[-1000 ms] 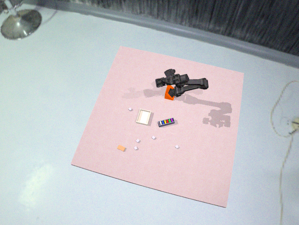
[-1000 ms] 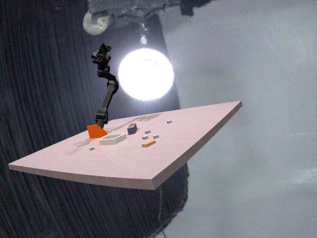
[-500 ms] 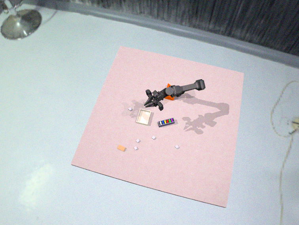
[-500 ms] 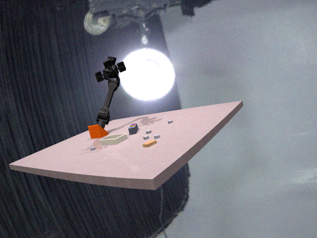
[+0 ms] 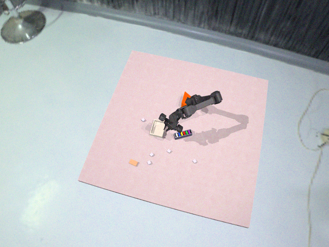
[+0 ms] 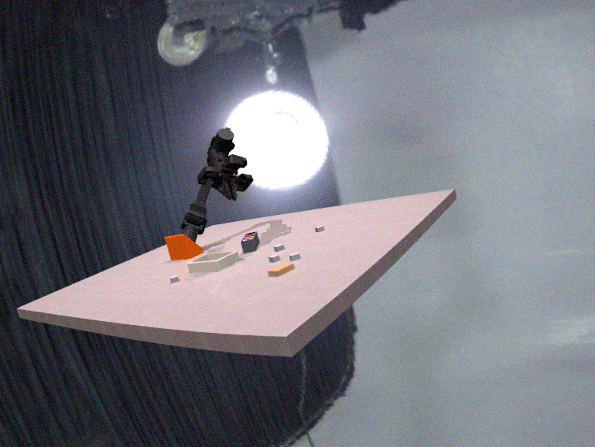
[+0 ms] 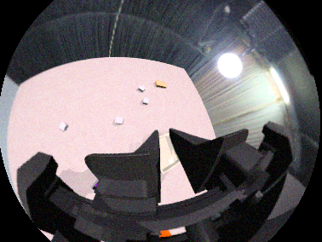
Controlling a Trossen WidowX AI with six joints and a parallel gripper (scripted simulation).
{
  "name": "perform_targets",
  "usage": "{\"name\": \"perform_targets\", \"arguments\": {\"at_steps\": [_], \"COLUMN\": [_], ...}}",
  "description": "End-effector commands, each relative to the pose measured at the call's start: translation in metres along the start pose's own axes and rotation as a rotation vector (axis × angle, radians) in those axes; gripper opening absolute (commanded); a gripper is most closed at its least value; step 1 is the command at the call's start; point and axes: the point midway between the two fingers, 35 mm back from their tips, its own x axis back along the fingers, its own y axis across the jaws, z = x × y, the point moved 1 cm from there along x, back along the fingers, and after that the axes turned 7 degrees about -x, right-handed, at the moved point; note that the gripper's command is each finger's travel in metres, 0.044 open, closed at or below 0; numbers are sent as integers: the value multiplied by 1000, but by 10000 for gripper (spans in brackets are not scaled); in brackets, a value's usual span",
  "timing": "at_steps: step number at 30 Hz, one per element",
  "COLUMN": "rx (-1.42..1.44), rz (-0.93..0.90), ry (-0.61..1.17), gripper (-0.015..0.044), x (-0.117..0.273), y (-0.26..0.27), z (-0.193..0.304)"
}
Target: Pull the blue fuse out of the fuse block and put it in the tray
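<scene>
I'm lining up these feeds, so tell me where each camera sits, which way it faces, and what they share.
Top: high above, looking down on the pink mat; the whole arm shows, claw between tray and fuse block.
Exterior: low, off a mat corner, facing the bright lamp; the whole arm shows.
Wrist: behind the claw, facing across the mat; only the fingers show.
Shared: top and exterior both show tray, fuse block, orange base.
</scene>
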Motion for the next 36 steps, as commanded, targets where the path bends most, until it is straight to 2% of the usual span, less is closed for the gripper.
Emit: {"name": "perform_targets", "arguments": {"at_steps": [1, 7, 36], "rx": [367, 601, 606], "rz": [-249, -507, -512], "ry": [306, 477, 479], "gripper": [74, 74, 74], "x": [-22, -19, -34], "y": [51, 90, 96], "z": [55, 97, 104]}}
